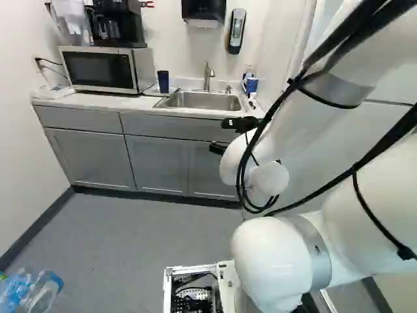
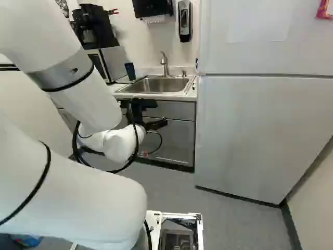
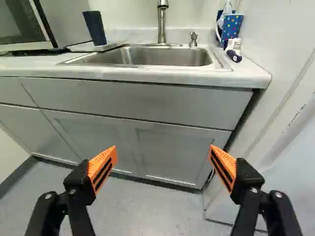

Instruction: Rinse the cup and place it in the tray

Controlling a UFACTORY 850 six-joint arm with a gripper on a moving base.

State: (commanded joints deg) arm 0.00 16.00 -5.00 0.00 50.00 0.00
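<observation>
Okay, left base view: dark blue cup (image 1: 163, 81) upright on the tray (image 1: 151, 91), between microwave (image 1: 101, 70) and sink (image 1: 202, 100). Right base view: gripper (image 2: 162, 113) in front of the cabinets (image 2: 174, 140), lower than the countertop. Wrist view: gripper (image 3: 163, 147) released, orange pads (image 3: 102, 167) wide apart; dotted blue cup (image 3: 231, 28) near the sink, brush (image 3: 234, 49) just beside it

Dark blue cup (image 3: 95, 28), apparently on tray (image 3: 82, 47)
</observation>
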